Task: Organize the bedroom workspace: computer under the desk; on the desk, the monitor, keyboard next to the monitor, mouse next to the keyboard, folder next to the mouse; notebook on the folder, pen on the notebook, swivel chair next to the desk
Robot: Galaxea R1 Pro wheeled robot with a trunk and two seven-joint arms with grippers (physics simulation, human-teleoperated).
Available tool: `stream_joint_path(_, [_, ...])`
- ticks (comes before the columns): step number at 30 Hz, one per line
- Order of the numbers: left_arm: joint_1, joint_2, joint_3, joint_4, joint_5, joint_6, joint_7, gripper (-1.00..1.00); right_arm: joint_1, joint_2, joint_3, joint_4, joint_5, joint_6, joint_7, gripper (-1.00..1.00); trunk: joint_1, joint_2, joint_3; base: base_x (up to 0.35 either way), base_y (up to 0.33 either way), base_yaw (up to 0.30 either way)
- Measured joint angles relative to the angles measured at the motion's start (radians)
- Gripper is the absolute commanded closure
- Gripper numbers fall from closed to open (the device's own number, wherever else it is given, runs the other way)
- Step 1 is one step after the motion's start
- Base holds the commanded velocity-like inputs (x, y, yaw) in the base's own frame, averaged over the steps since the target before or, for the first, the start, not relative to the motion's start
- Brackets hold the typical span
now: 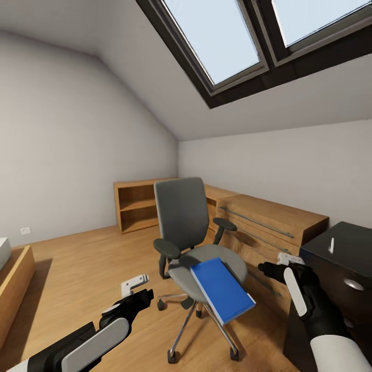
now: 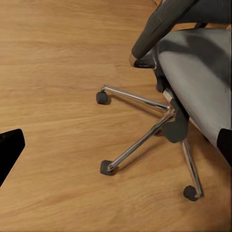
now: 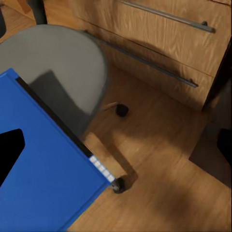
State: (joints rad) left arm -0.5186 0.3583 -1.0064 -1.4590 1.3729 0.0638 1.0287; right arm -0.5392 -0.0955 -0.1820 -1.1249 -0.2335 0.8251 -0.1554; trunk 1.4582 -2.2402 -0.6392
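Note:
The swivel chair [image 1: 191,232], grey with a chrome star base, stands in the middle of the wooden floor. The blue folder [image 1: 222,289] lies on its seat and overhangs the front edge. Left of the chair's base my left gripper [image 1: 138,290] hovers open, and its wrist view looks at the castors [image 2: 107,167] and seat [image 2: 203,82]. My right gripper [image 1: 276,263] hangs open just right of the seat, beside the folder [image 3: 48,179]. The black desk [image 1: 336,258] fills the right edge, with the thin white pen [image 1: 331,245] on its top.
A light wooden drawer unit [image 1: 268,227] runs along the wall behind the chair, close to the desk, with an open shelf [image 1: 137,204] in the corner. A wooden frame [image 1: 13,279] sits at the left edge. Sloped ceiling with skylights overhead. Open floor lies left of the chair.

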Motion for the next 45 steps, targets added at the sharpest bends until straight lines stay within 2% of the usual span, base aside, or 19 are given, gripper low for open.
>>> stream_joint_path(8, [0.0,0.0,0.0,0.0,0.001,0.0,0.0,-1.0,0.0,0.0,0.0,0.0,0.0,0.0,0.0,-1.0,0.0,0.0,0.006,-0.118,0.101,-0.262])
stream_joint_path(20, [0.0,0.0,0.0,0.0,0.003,-0.001,0.0,-1.0,0.0,0.0,0.0,0.0,0.0,0.001,0.0,-1.0,0.0,0.0,0.016,-0.215,0.229,-0.262])
stream_joint_path(33, [0.0,0.0,0.0,0.0,0.0,-0.001,0.0,-1.0,0.0,0.002,0.001,0.001,0.0,0.001,0.0,-1.0,0.0,0.0,0.024,-0.033,0.241,-0.259])
stream_joint_path(40, [0.0,0.001,0.003,-0.001,-0.002,0.0,0.003,-1.0,0.0,0.005,0.001,0.003,-0.002,-0.001,0.003,-1.0,0.0,0.0,0.024,-0.001,0.025,-0.08])
stream_joint_path(45, [0.0,0.001,0.009,-0.002,-0.002,0.001,0.004,-1.0,0.001,0.024,0.001,0.005,-0.001,-0.005,0.005,-1.0,0.011,-0.021,0.015,0.0,0.004,-0.014])
